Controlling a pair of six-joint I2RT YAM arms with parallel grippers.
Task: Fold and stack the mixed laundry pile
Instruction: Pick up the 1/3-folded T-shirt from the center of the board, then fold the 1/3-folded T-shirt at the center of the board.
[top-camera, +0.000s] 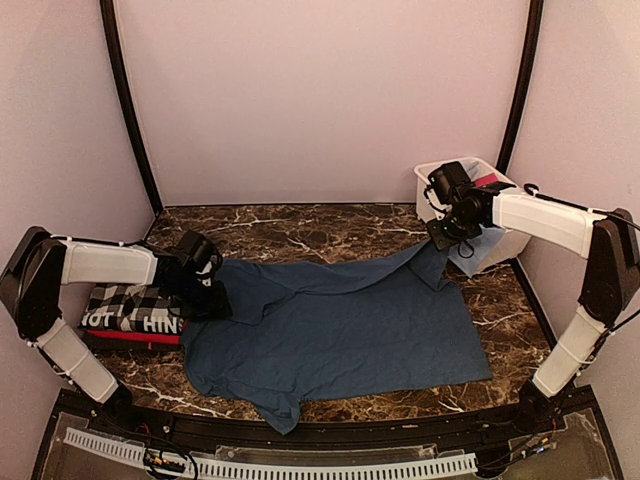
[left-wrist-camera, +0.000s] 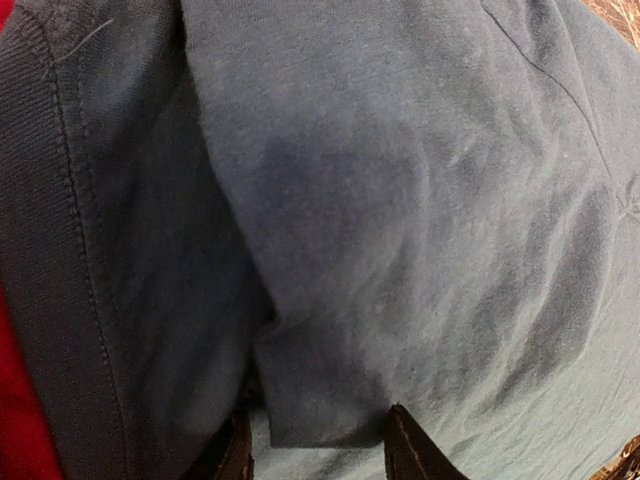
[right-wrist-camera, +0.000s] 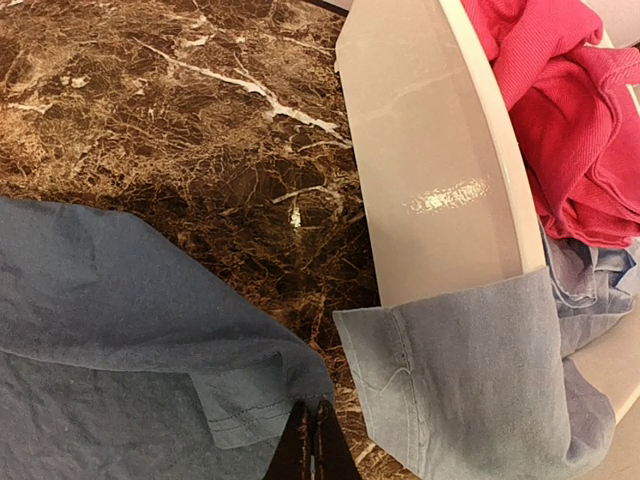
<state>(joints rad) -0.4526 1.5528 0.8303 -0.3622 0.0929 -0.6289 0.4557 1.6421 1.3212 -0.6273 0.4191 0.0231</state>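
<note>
The navy blue tee (top-camera: 340, 330) lies spread across the marble table (top-camera: 300, 230). My right gripper (top-camera: 442, 237) is shut on its far right corner and holds that corner lifted near the tub; in the right wrist view the fingertips (right-wrist-camera: 311, 440) pinch the hem (right-wrist-camera: 250, 415). My left gripper (top-camera: 210, 295) is low over the tee's left edge. In the left wrist view its jaws (left-wrist-camera: 322, 455) stand apart with a fold of the tee (left-wrist-camera: 330, 380) between the tips. A folded black-and-white checked garment (top-camera: 130, 310) lies on a red tee (top-camera: 135, 338) at the left.
A white plastic tub (top-camera: 500, 240) stands at the back right; its wall (right-wrist-camera: 430, 170) shows in the right wrist view. It holds a pink garment (right-wrist-camera: 570, 110), and a light blue piece (right-wrist-camera: 480, 380) hangs over its rim. Walls enclose the table.
</note>
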